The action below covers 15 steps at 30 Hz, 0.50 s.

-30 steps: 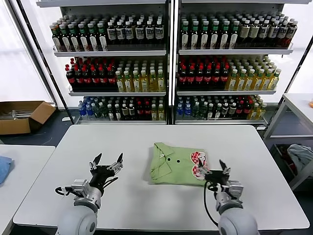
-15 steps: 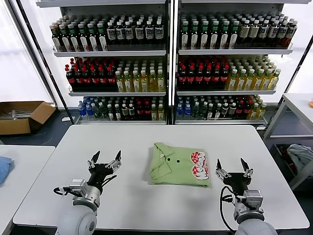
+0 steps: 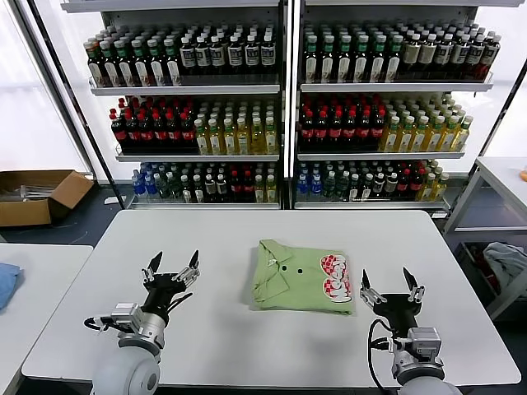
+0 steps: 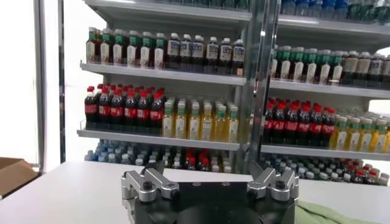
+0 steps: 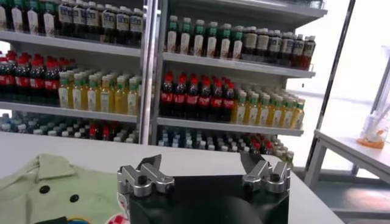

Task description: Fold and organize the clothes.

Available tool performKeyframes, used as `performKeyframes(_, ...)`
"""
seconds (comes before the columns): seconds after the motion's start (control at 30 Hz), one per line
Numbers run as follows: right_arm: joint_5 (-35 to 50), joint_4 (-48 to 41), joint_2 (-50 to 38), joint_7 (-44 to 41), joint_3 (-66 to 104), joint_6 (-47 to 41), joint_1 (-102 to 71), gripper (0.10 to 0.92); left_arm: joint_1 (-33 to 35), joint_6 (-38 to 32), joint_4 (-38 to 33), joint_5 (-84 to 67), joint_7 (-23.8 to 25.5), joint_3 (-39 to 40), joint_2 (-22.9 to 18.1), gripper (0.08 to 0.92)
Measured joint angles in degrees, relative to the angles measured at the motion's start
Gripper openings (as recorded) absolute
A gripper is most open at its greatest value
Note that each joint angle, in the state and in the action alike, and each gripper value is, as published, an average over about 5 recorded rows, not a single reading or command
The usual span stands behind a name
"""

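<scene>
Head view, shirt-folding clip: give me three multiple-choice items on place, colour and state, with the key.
1. Where does the polo shirt lie on the table?
A. Between the two grippers, nearer the right gripper
B. On the left edge
C. Draped over the front edge

2. What colour is the shirt's fabric?
A. Dark blue
B. Light green
C. Black

3. How do the jaws of the left gripper and right gripper stand?
A. Both open and empty
B. Both shut on the shirt
C. Left shut, right open

Key: 1 A, the shirt lies just left of the right gripper. 2 B, light green with a red-and-white print. 3 A, both pairs are spread, clear of the cloth.
</scene>
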Motion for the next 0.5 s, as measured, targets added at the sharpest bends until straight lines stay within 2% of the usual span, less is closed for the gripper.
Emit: performKeyframes(0.5,-0.93,-0.21,0.21,-0.42,-1.05,0.03,0.82,0.823,1.68,1.61,-0.91,3.58,2.60,-0.12,-0.01,0.823)
